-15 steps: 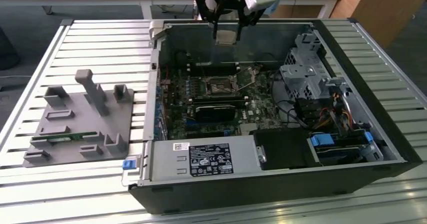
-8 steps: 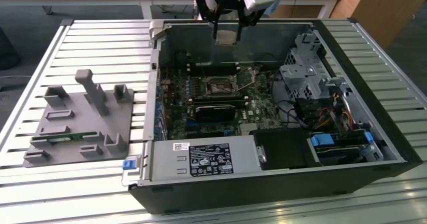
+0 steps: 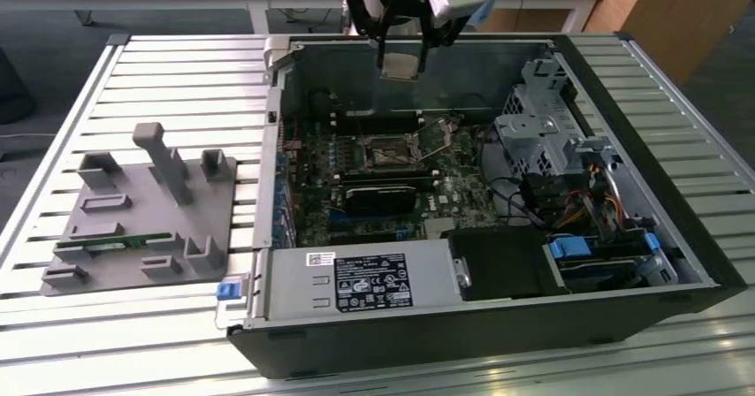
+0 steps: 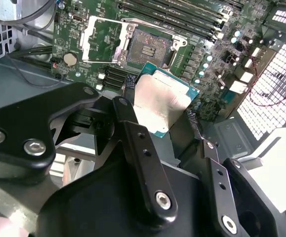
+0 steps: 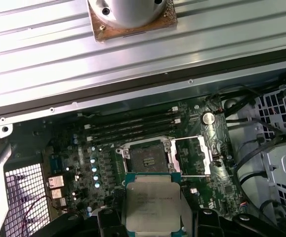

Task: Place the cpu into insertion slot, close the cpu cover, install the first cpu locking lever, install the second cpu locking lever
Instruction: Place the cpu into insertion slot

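My gripper (image 3: 402,57) hangs over the open computer case, shut on the cpu (image 3: 401,67) by two opposite edges. In both wrist views the cpu (image 4: 162,101) (image 5: 152,202) shows its dull silver top between the black fingers (image 4: 133,128). It is held in the air, well above the green board. The insertion slot (image 3: 387,151) (image 4: 150,47) (image 5: 145,155) lies bare, its dark centre exposed. Beside the slot, the cpu cover (image 4: 87,39) (image 5: 208,155) is swung open and stands tilted up.
A grey fixture block (image 3: 141,210) stands on the slatted table at the exterior view's left. Inside the case are a power supply (image 3: 354,281), a drive cage (image 3: 554,140) with cables, and long black memory slots (image 5: 133,126) beside the socket.
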Tool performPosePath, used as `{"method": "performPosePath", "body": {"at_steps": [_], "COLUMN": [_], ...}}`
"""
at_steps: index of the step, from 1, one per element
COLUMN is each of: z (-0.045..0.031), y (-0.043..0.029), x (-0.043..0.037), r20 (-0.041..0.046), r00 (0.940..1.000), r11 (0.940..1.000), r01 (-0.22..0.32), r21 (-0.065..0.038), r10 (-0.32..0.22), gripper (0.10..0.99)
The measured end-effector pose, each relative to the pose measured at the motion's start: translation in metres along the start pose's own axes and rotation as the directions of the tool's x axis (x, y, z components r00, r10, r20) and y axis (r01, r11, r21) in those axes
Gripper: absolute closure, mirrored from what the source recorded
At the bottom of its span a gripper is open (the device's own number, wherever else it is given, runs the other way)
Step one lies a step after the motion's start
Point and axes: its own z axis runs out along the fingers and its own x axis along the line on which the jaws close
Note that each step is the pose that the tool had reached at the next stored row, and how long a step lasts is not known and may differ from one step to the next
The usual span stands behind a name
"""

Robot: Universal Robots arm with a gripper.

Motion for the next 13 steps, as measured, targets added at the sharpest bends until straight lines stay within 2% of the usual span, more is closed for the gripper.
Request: {"method": "performPosePath", "body": {"at_steps": [13], "z": [0.0000], "y": [0.0000], "x": [0.0000], "r20": [0.0034], "r00": [0.9993], "r11": [0.9993], "r01": [-0.038], "r21": [-0.001], "r10": [0.038], "gripper": [0.553]}}
